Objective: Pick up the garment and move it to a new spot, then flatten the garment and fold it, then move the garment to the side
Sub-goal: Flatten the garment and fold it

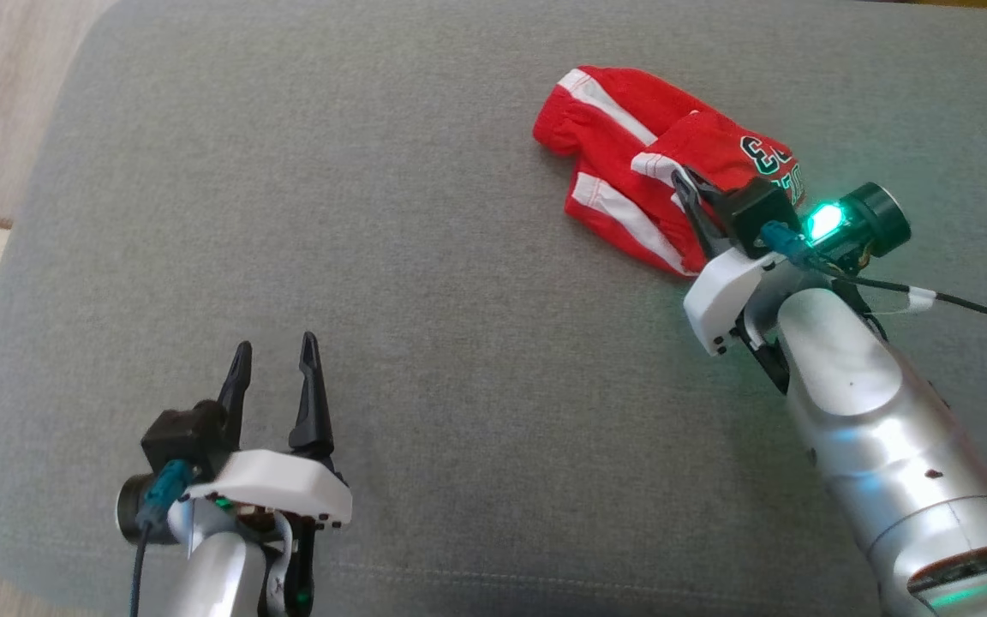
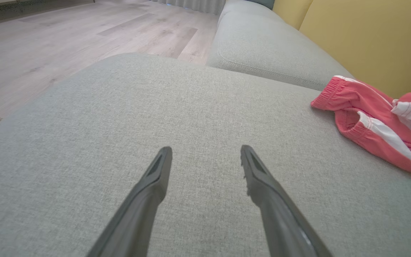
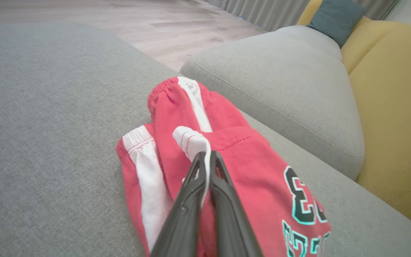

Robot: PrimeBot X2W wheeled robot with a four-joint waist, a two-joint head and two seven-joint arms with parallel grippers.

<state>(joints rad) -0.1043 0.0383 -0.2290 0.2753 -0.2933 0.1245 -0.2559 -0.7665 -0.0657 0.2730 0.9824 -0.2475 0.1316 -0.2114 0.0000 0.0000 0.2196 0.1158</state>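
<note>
The right tool is clenched on a small fold of white trim at the near edge of the red garment. The garment lies crumpled toward the far right of the grey sofa cushion. The left tool is released, its fingers spread over bare cushion well apart from the cloth.

The step in hand looks like the pickup. The pinch holds only a thin bit of trim, so a slow, straight lift seems wise, watching that the fold does not slide out. The garment should hang free of the cushion before it is carried toward the open middle. Setting it down there would leave the left tool room to help spread it flat.

A black number with a teal outline is printed on the red cloth and reads as 23. The lettering below it is cut off and unreadable. No brand shows.
</note>
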